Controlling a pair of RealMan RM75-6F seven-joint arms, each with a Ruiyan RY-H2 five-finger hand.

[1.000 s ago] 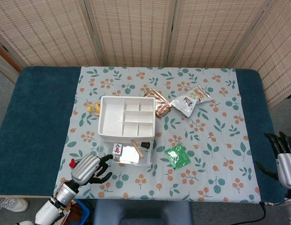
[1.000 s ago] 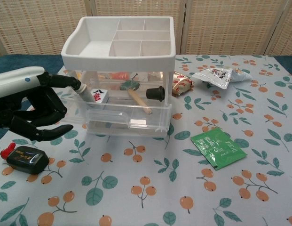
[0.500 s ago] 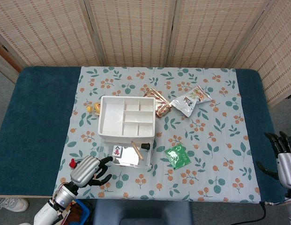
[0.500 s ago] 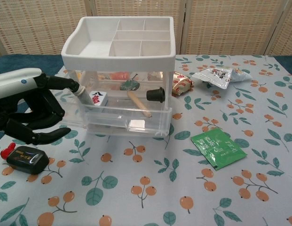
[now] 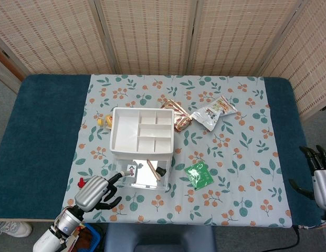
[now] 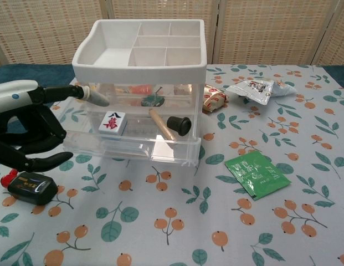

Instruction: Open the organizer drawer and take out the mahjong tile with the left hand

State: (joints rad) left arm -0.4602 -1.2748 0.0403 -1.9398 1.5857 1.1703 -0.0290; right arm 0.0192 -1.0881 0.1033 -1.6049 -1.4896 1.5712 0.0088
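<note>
Woven screens back a blue desk (image 5: 42, 131) spread with a leaf-and-berry cloth (image 5: 241, 157).

At frame centre stands the white organizer (image 6: 139, 50), its clear drawer (image 6: 133, 145) pulled out toward the camera. Things deep inside the drawer blur behind the plastic.

The left hand (image 6: 25, 130), at the left edge of the chest view, is cut off by the frame; its fingers are spread and empty, one fingertip (image 6: 97, 100) reaching over the drawer's left part. The right hand (image 5: 317, 176) shows only in the head view, at the lower right edge, partly cropped, so its state cannot be told.

A green packet (image 6: 257, 174) lies right of the drawer; its print is unreadable.

The tile (image 6: 112, 122) lies face up in the drawer's left part, showing red characters, beside a stick (image 6: 160, 124) and a black cap (image 6: 179, 125).
</note>
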